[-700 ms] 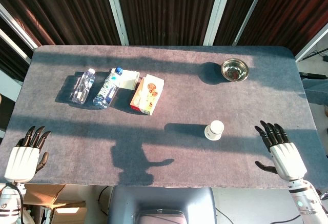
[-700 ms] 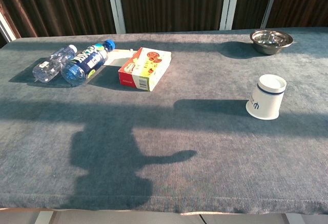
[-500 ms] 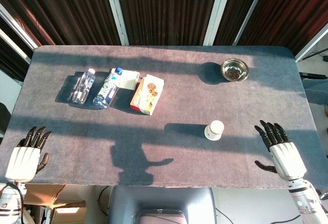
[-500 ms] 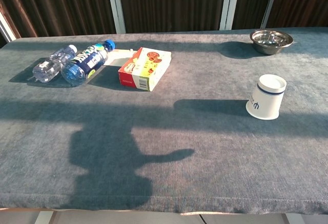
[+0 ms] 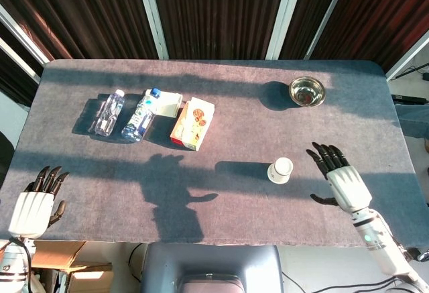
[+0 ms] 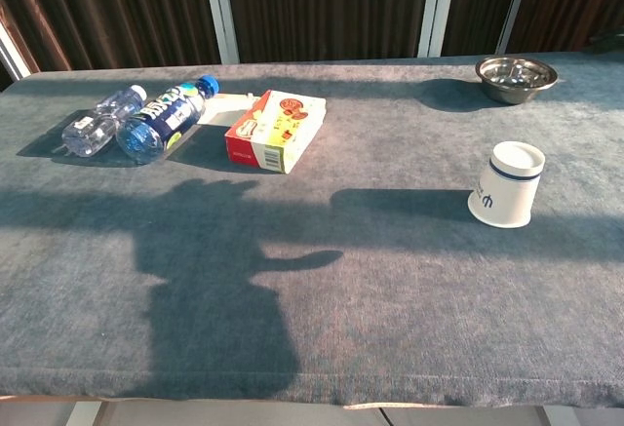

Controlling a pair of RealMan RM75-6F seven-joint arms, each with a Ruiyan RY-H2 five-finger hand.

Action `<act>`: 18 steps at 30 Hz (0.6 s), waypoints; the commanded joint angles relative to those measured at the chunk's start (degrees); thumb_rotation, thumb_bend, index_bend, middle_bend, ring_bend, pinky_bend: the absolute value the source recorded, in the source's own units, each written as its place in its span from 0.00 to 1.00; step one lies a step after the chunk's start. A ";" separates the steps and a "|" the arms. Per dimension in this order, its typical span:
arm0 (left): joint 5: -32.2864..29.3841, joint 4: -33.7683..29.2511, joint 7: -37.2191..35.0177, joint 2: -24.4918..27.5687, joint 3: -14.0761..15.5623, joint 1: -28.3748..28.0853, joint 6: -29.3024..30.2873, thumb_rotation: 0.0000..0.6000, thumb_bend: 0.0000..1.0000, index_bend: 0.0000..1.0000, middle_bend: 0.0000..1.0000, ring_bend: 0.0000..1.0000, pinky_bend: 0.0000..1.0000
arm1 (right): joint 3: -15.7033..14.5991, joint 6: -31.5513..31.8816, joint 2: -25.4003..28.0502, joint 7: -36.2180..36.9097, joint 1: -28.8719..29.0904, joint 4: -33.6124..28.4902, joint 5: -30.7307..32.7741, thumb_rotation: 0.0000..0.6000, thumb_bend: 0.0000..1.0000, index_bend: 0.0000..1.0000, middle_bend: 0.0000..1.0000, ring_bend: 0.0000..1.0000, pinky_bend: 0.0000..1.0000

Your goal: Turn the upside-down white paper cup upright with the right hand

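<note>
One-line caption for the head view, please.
Open right hand beside the upside-down white paper cup; left hand at table edge.

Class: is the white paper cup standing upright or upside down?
Upside down: the paper cup rests on its wide rim, closed base on top.

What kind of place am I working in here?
Likely a sunlit test setup, not a kitchen: a grey felt-covered table, dark corrugated panels behind it, and loose props like the paper cup and snack box.

Just beside the right hand (image 5: 347, 184), with its glossy white shell and black fingers, stands the matt white paper cup (image 5: 280, 169) on the rough grey cloth table cover (image 5: 241, 139). Farther beyond the hand sits a shiny metal bowl (image 5: 307, 91).
</note>
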 commanded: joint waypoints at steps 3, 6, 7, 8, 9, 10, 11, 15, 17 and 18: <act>-0.34 -0.15 -0.29 0.19 -0.23 0.14 -0.09 1.00 0.39 0.19 0.10 0.08 0.37 | 2.58 -5.28 -3.57 -5.42 3.88 0.77 4.75 1.00 0.17 0.16 0.11 0.07 0.24; -0.59 -0.17 -0.33 0.22 -0.42 0.24 -0.09 1.00 0.39 0.19 0.10 0.08 0.37 | 3.26 -6.87 -5.41 -7.04 5.28 1.83 6.36 1.00 0.17 0.19 0.13 0.09 0.28; -0.76 -0.23 -0.52 0.26 -0.49 0.24 -0.22 1.00 0.39 0.20 0.10 0.08 0.37 | 3.45 -7.47 -6.17 -7.44 5.82 2.42 6.87 1.00 0.17 0.20 0.14 0.10 0.29; -0.90 -0.29 -0.63 0.32 -0.53 0.25 -0.34 1.00 0.39 0.20 0.10 0.08 0.37 | 3.56 -7.96 -6.72 -7.68 6.23 2.86 7.24 1.00 0.17 0.20 0.15 0.11 0.29; -1.03 -0.33 -0.72 0.37 -0.59 0.25 -0.44 1.00 0.39 0.20 0.10 0.08 0.37 | 3.65 -8.42 -7.27 -7.89 6.64 3.29 7.57 1.00 0.17 0.21 0.15 0.11 0.29; -1.13 -0.36 -0.78 0.41 -0.64 0.25 -0.51 1.00 0.39 0.20 0.10 0.08 0.37 | 3.74 -8.74 -7.85 -8.05 7.03 3.78 7.78 1.00 0.17 0.22 0.16 0.11 0.30; -1.29 -0.40 -0.85 0.47 -0.71 0.28 -0.59 1.00 0.39 0.20 0.10 0.08 0.37 | 3.81 -9.17 -8.60 -8.22 7.49 4.42 8.10 1.00 0.17 0.23 0.17 0.12 0.31; -1.84 -0.57 -0.94 0.62 -0.97 0.37 -0.75 1.00 0.39 0.20 0.10 0.08 0.37 | 3.80 -10.20 -10.46 -9.21 8.53 6.02 9.12 1.00 0.17 0.26 0.19 0.15 0.33; -2.11 -0.69 -0.96 0.66 -1.07 0.44 -0.81 1.00 0.39 0.20 0.10 0.08 0.37 | 3.72 -10.41 -11.27 -10.05 8.84 6.72 9.66 1.00 0.19 0.28 0.21 0.17 0.35; -2.20 -0.75 -1.01 0.68 -1.10 0.45 -0.87 1.00 0.39 0.20 0.10 0.08 0.37 | 3.69 -10.48 -11.61 -10.45 8.95 7.03 9.89 1.00 0.20 0.29 0.21 0.18 0.35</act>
